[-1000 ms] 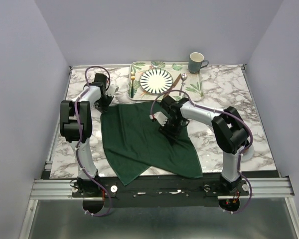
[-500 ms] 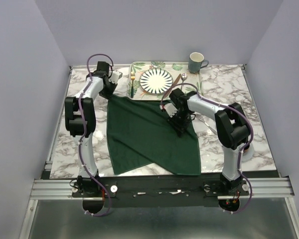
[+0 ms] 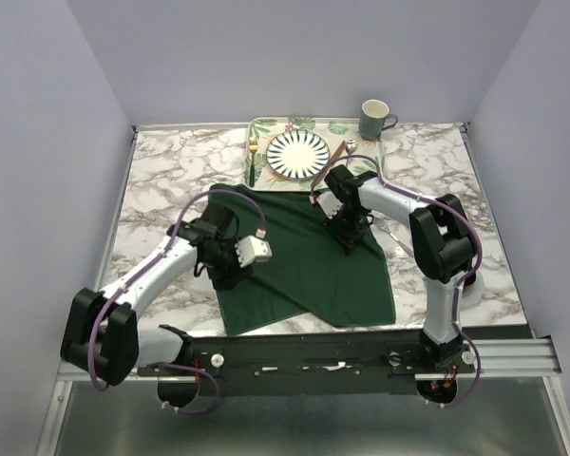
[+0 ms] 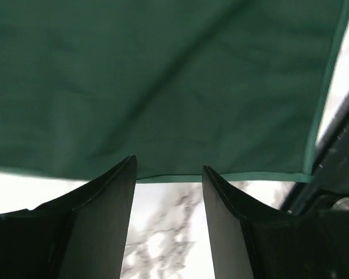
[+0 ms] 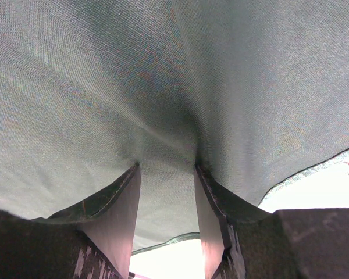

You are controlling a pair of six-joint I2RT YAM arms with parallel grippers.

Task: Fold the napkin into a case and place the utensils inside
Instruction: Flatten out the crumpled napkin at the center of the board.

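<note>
Green napkin (image 3: pixel 299 256) lay mostly unfolded under your right gripper (image 3: pixel 348 233), which rested part-open on it; left gripper (image 4: pixel 168 174) was part-open, empty, at its hem. No case yet; utensils (image 3: pixel 253 157) beyond, untouched.

Top view bright, even, soft shadows under arms. Wrist views darker, close napkin (image 4: pixel 163 75) a bit blurry, marble table (image 4: pixel 168 232) glaring white, fingers (image 5: pixel 110 215) dark

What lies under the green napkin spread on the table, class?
Under the napkin only the marbled table shows, at its edges. Its far edge touches the leaf-patterned tray. Anything beneath the cloth's middle is covered and cannot be seen.
</note>
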